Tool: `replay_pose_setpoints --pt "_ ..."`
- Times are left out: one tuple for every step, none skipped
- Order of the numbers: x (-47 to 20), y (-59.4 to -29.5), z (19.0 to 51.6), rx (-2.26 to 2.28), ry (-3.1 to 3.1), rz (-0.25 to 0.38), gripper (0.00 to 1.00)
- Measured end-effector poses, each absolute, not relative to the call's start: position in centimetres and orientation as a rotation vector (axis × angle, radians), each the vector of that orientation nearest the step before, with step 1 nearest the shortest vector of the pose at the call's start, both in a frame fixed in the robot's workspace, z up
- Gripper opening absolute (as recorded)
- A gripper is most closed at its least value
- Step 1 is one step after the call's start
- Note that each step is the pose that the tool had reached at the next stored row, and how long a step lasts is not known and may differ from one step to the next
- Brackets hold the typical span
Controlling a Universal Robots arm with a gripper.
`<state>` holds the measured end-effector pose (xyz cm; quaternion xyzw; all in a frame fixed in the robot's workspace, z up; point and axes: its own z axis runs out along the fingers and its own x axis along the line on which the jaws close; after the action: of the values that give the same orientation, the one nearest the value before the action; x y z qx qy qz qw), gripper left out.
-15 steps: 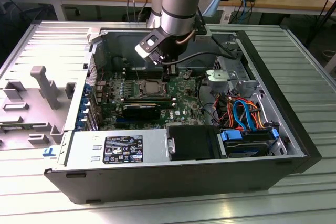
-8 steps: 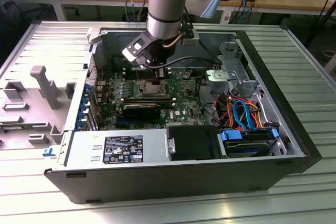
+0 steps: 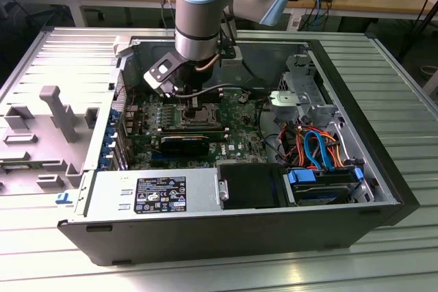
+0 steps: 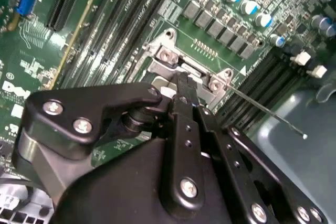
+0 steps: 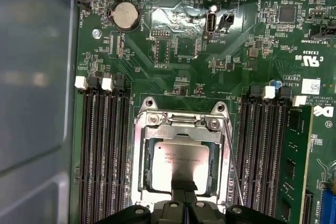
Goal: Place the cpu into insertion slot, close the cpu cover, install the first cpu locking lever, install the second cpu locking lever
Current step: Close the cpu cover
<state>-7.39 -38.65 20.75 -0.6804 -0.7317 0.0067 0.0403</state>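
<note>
In the first wrist view the cpu (image 5: 181, 156) lies flat in the insertion slot (image 3: 200, 113), its silvery top showing through the cut-out of the cpu cover (image 5: 140, 150), which lies down over it. My gripper (image 5: 184, 184) is shut, its fingertips side by side on the near edge of the cover and chip. The second wrist view shows the gripper (image 4: 182, 83) from behind, tips pressed at the socket's frame. One thin wire locking lever (image 5: 231, 161) runs along the socket's side. In the second wrist view this lever (image 4: 268, 114) angles out away from the socket. In the exterior view my gripper (image 3: 192, 100) hangs over the motherboard's middle.
Black memory slots (image 5: 102, 145) flank the socket on both sides. A smooth black cover, a grey power supply (image 3: 150, 193), a drive bay with coloured cables (image 3: 315, 145) and the case walls (image 3: 120, 94) surround the board. A coin battery (image 5: 126, 15) sits farther off.
</note>
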Motion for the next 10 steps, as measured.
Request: replay_pose_setpoints --pt "-7.39 -38.65 20.74 -2.085 -2.242 0.021 0.11" --pt "-7.39 -38.65 20.73 -2.085 -2.242 0.02 0.11" --pt "-7.39 -38.65 20.69 -2.084 -2.242 0.02 0.11" --pt "-7.4 -38.66 20.59 -2.085 -2.241 0.021 0.11" --pt "-7.4 -38.67 20.51 -2.085 -2.242 0.022 0.11" --pt "-7.4 -38.66 20.44 -2.085 -2.242 0.021 0.11" --pt "-7.39 -38.65 20.46 -2.085 -2.241 0.02 0.11" --pt "-7.38 -38.63 20.57 -2.084 -2.241 0.018 0.11" --pt "-7.37 -38.62 20.74 -2.084 -2.241 0.016 0.11" --pt "-7.38 -38.64 21.02 -2.084 -2.241 0.019 0.11"
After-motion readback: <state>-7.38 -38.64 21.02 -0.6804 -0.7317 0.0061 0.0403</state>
